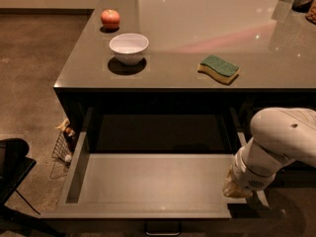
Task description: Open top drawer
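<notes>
The top drawer stands pulled far out from under the counter, showing its smooth grey tray with nothing in it. Its front edge runs along the bottom of the view, and the small metal bar handle shows just below it at the centre. My white arm reaches in from the right. My gripper hangs at the drawer's right front corner, just outside the right wall, with its fingers visible below the wrist.
On the grey counter stand a white bowl, a red apple and a green and yellow sponge. A small wire basket sits on the floor at the left. A black chair is at bottom left.
</notes>
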Action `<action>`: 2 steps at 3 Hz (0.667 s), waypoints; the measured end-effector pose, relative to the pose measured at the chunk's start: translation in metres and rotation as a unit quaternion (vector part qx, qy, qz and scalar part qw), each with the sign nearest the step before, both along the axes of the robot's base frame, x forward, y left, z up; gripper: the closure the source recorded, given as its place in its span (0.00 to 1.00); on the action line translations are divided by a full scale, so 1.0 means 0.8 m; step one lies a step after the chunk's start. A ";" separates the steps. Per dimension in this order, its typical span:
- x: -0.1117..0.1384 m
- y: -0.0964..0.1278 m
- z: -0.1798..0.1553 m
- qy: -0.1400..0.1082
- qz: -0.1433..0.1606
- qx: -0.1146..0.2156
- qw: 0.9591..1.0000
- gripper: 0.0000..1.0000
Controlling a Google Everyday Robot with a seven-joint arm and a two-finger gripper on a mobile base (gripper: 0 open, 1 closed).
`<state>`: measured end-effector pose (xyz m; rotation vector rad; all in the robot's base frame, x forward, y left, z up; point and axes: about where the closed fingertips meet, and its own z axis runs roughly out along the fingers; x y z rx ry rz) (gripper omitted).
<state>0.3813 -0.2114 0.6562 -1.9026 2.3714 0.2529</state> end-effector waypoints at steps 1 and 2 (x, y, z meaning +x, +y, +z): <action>-0.001 0.000 0.001 0.000 0.000 -0.001 1.000 0.35; -0.001 0.000 0.001 -0.001 0.001 -0.001 1.000 0.12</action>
